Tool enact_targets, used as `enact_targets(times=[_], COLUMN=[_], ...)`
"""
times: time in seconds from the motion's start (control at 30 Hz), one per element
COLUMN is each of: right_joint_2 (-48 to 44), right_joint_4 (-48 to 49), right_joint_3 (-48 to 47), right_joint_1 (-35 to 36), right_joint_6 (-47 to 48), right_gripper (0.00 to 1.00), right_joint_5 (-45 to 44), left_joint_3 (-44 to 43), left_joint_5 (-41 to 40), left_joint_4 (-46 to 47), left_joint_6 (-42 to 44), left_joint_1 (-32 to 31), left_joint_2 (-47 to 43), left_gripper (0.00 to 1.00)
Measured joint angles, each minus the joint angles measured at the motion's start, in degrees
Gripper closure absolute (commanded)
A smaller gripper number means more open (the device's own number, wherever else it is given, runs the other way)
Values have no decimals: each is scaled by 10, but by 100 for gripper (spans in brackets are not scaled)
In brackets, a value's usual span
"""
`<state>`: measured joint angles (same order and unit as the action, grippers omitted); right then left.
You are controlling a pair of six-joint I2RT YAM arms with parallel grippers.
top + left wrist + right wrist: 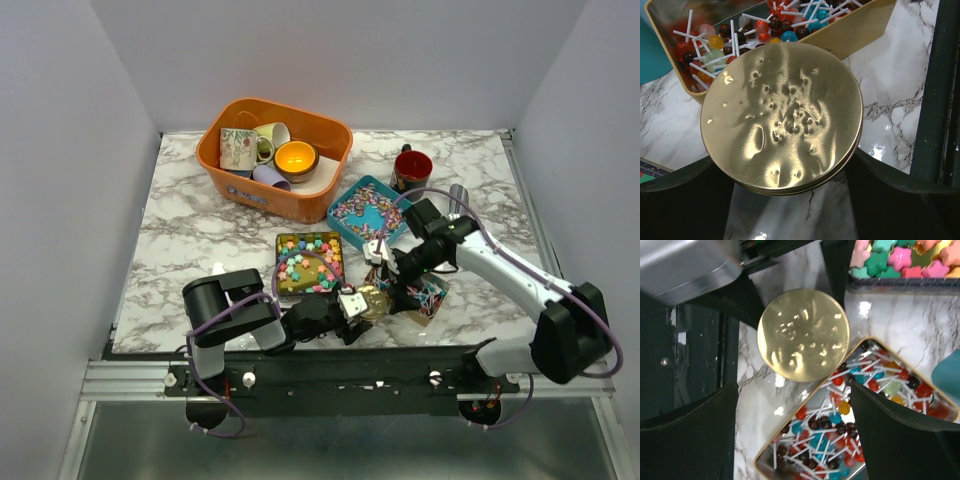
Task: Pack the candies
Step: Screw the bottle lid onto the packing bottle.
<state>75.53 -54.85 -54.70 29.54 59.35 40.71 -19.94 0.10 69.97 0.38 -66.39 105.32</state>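
- Top view: the candies lie in three open tins near the middle of the table (pixel 200 250). There are stars (pixel 308 262) in a dark tin (pixel 279 272), confetti bits (pixel 368 210) in a teal tin (pixel 348 192), and lollipops (pixel 428 296) in a gold tin (pixel 424 317) on the right.
- None of the tins has a lid on. The orange bin (pixel 215 160) at the back holds cups (pixel 238 148), and I can make out no candy in it.
- The left claw (pixel 352 305) lies low by the near edge with a round gold canister between its fingers. The right claw (pixel 385 272) hovers just beyond it, over the gold tin.
- Left wrist view: the canister sits between the two fingers (pixel 680 200), with its edge meeting each of them. It overlaps the gold tin's near wall. The left claw appears closed on the canister, with its jaws standing wide.
- Right wrist view: the fingers (pixel 685 435) stand far apart with nothing between them, so the right claw is open and empty. It hangs above the canister and the lollipops, and the stars show at the top edge.
- Judged from all three views, the sorting into tins looks done, since no loose candy shows on the marble.
- What seems left is closing the tins and perhaps stowing them. No lid for the three tins is in sight.
- The canister is round and the tins are rectangular, so I cannot tell where it belongs.
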Motion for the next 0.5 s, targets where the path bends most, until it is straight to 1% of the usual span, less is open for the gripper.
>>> enact_targets(times=[0.13, 0.23, 0.33, 0.5], right_joint_2=[75, 111, 136, 153], right_joint_4=[22, 29, 29, 29], right_joint_3=[-30, -34, -37, -46], right_joint_1=[4, 16, 31, 39], right_joint_6=[13, 30, 52, 78], right_gripper=[1, 1, 1, 1], right_joint_5=[24, 34, 40, 43], left_joint_3=[0, -1, -3, -3], left_joint_5=[0, -1, -2, -2], left_joint_4=[0, -1, -4, -4], left_joint_6=[0, 1, 1, 0], left_joint_1=[-1, -1, -1, -1], left_joint_2=[0, 0, 0, 0], left_gripper=[100, 100, 100, 100])
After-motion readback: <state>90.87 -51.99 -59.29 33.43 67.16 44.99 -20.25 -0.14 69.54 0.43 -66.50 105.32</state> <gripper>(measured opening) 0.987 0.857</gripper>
